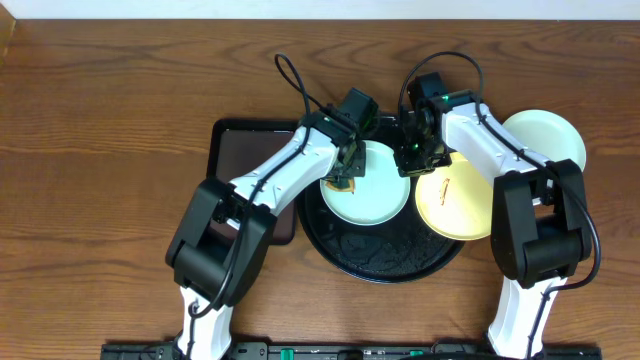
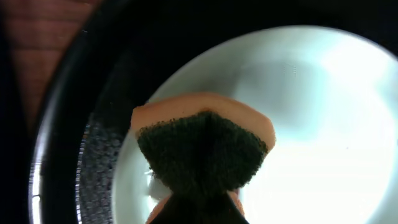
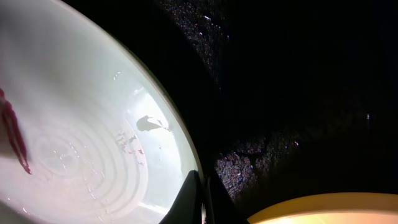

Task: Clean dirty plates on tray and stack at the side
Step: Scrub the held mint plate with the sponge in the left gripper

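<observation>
One mint plate (image 1: 372,195) on the black tray (image 1: 385,258) is under scrubbing.
Left gripper (image 1: 345,172) clamps a sponge (image 2: 202,152); right gripper (image 3: 198,200), closed, sits at this plate's far right rim. Hard scrubbing may push it against the yellow plate (image 1: 455,200) at right.

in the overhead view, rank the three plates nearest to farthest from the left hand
1. mint plate, on the black tray, under the left hand and its sponge
2. yellow plate, at the tray's right rim
3. pale plate, off the tray, far right
</observation>
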